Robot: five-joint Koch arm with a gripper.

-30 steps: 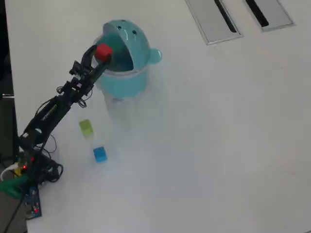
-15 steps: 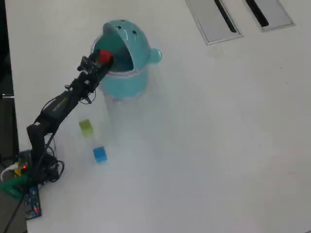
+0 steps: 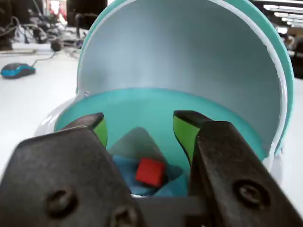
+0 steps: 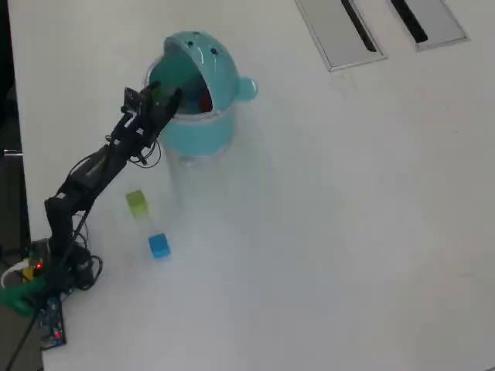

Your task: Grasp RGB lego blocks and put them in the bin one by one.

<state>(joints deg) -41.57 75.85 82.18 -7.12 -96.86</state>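
Through the wrist view my claw (image 3: 139, 130) is spread and empty over the bin (image 3: 156, 111), with the red block (image 3: 150, 171) lying on the bin's floor between my tips. From overhead, the green block (image 4: 138, 203) and blue block (image 4: 159, 246) sit on the table (image 4: 348, 232) back toward my base, well apart from my claw (image 4: 164, 99) at the rim, with open room around both.

The arm (image 4: 93, 174) is slim and black, with thin dark cables looped along its links and a green strip on one link. Its base (image 4: 42, 270) shows small red lights. The end effector (image 3: 139, 130) has 2 chunky black jaws with recessed screws and lime-green inner faces.
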